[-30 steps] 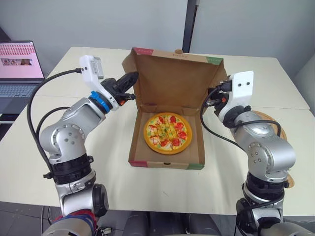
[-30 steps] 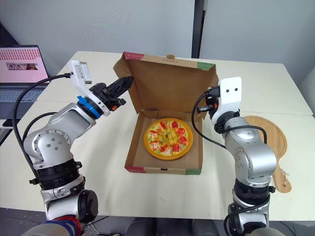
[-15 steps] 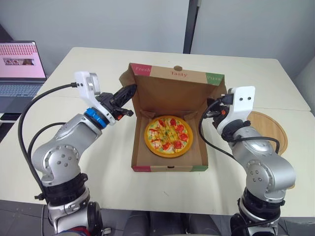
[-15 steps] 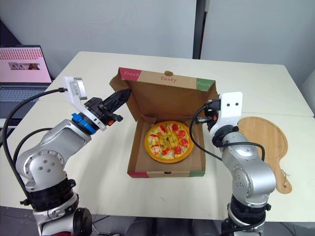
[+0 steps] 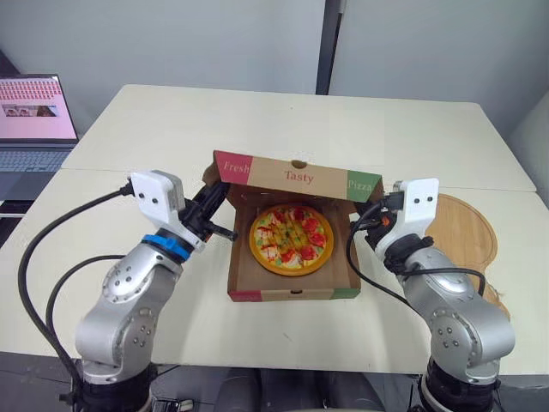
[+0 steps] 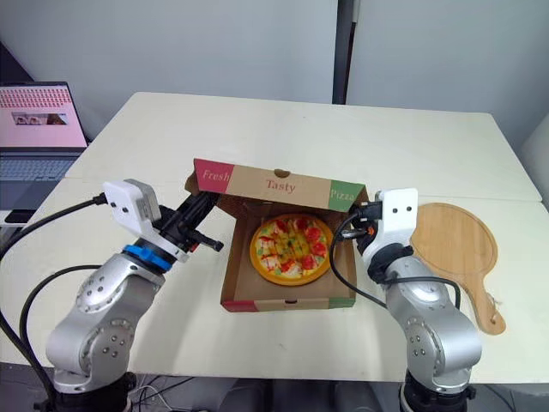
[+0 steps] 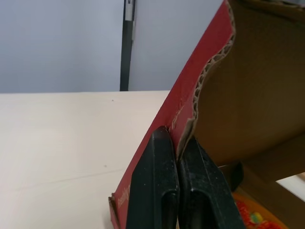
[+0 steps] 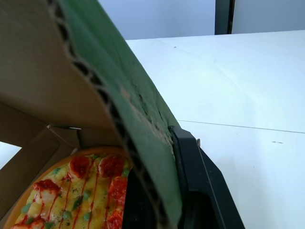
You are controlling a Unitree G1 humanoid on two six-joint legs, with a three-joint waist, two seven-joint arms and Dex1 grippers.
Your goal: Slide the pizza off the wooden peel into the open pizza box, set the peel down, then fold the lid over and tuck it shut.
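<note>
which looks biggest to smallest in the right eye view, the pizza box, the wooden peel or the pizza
1. brown cardboard pizza box
2. round wooden peel
3. round yellow pizza with red toppings

Cream desk (image 5: 171, 120), open laptop (image 5: 33, 120) at the left, grey wall (image 5: 171, 43) behind.
The desk is pale with rounded corners, and a thin seam (image 5: 103, 169) crosses it from side to side. The laptop stands just past the desk's left edge, with a pink screen upright above a grey keyboard. Behind the far edge, a dark vertical post (image 5: 328, 47) divides the plain light wall.
</note>
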